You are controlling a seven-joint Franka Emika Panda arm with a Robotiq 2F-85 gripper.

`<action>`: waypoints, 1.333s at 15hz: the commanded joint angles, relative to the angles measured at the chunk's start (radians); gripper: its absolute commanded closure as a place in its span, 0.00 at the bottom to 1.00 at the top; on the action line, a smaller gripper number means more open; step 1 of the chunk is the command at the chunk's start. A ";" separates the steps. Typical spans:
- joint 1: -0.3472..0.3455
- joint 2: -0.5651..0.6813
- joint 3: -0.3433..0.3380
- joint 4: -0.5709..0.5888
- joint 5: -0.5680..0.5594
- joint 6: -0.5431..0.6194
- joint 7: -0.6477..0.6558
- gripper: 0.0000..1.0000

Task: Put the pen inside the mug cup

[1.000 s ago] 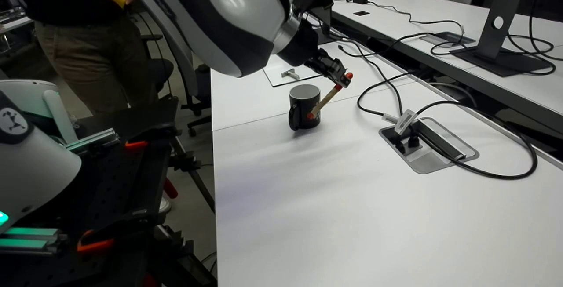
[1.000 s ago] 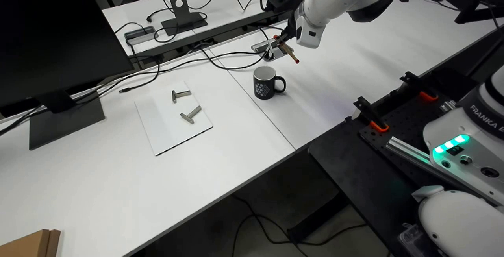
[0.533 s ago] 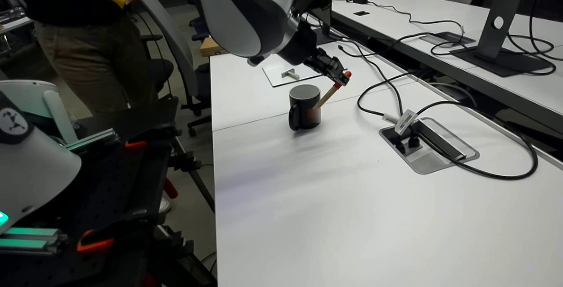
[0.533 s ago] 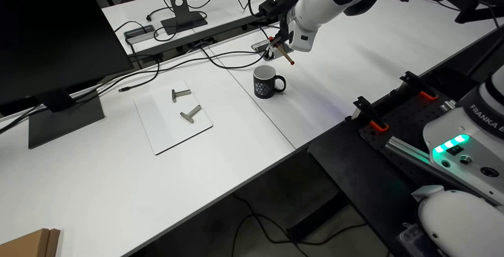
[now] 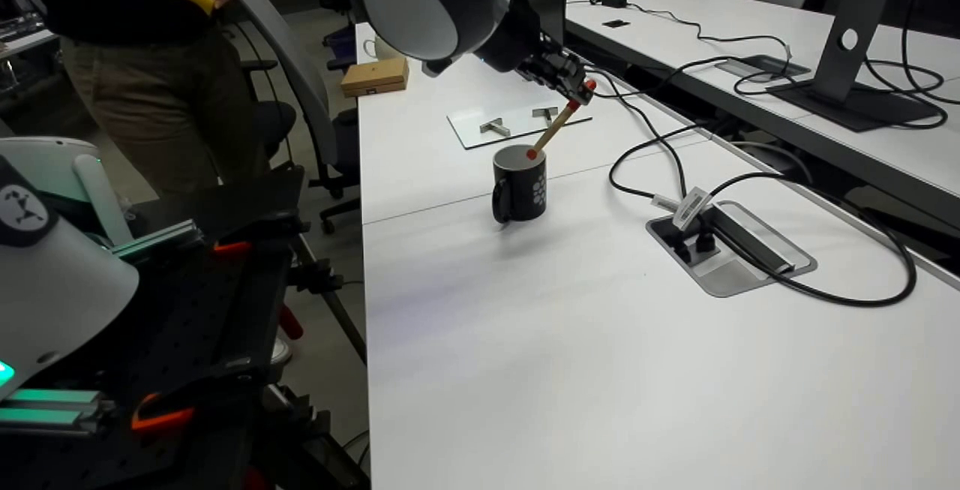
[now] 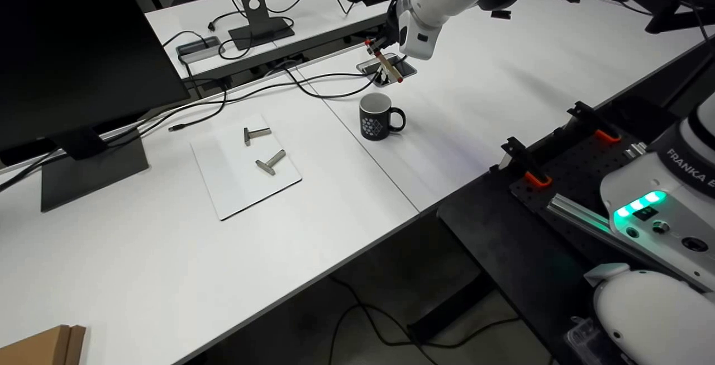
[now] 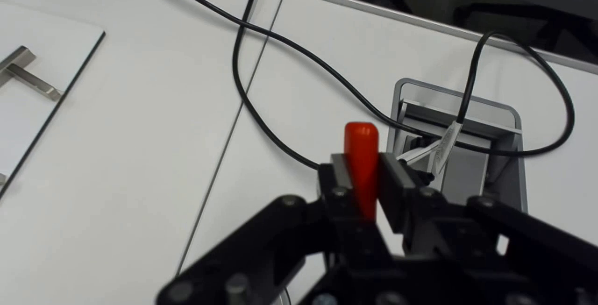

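Note:
The pen, a tan stick with red ends, is held slanted, one red end up at the fingertips and the other down; it shows in both exterior views. My gripper is shut on its upper red end, which stands between the fingertips in the wrist view. The black mug cup with a pale inside stands upright on the table in both exterior views. The pen's lower end overlaps the mug's rim in an exterior view, but appears apart from it, above and behind, in an exterior view.
A grey socket plate with black cables is set in the table. A white board with metal T-shaped pieces lies on the mug's other side. A monitor and a wooden box stand further along.
My gripper has risen with the pen and moved along the table toward the board side. The pen's lower end has gone from in front of the mug's side to its rim in view. The mug stays put.

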 commanded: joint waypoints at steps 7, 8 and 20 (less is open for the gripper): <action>-0.072 0.040 0.077 0.005 0.000 0.056 -0.074 0.78; -0.075 0.046 0.077 0.005 0.000 0.057 -0.081 0.78; -0.167 0.292 0.323 0.077 0.000 0.034 -0.351 0.94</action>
